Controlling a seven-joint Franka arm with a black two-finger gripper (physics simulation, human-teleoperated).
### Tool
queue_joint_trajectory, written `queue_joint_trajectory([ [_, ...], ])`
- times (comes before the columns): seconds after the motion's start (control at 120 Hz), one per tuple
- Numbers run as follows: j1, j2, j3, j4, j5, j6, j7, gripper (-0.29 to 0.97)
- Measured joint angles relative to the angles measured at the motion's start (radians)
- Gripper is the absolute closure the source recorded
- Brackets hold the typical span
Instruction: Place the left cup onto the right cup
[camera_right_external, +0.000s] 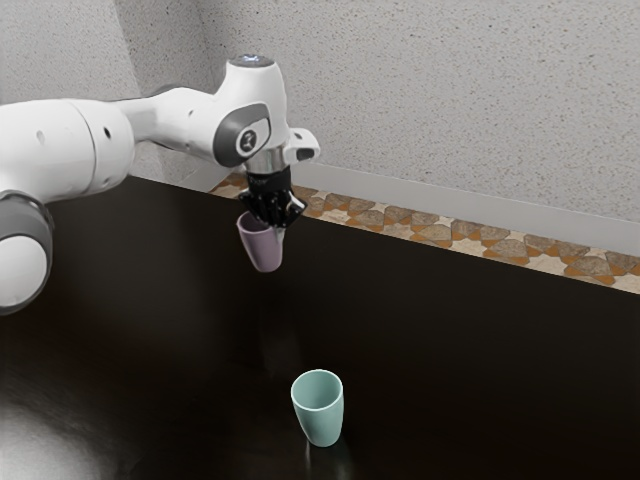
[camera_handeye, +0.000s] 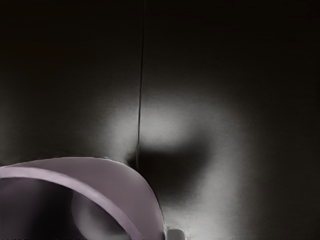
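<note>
- Two cups matter here. The lilac cup hangs in the air well above the dark table. The teal cup stands upright on that table with its mouth open to the top.
- My gripper is pinching the lilac cup at its rim, with a finger on each side of the wall as far as I can read it in the exterior view. The cup hangs below the fingers, base down, its long axis leaning a little off vertical.
- In the wrist view the lilac cup curves just under my hand, with the bare dark table beyond it.
- What the next move turns on is where the teal cup lies from the held cup: lower, toward the exterior view's right and nearer that camera. The two are well apart and nowhere touching.
- I judge this to be the carry stage, with the cup lifted and the stacking not yet done.
- The next move calls for travel across until the lilac base sits over the teal mouth, then a straight descent, ideally with the lean taken out first.
- The risk I see is the tilted base catching the teal rim and knocking that cup over.
</note>
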Motion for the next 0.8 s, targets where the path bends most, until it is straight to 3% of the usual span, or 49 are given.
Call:
queue_joint_trajectory([
  [0.417, -0.052, -0.098, -0.095, -0.046, 0.002, -0.126, -0.233, 0.79],
  [0.8, -0.117, -0.189, -0.120, -0.139, 0.007, -0.151, -0.466, 0.79],
])
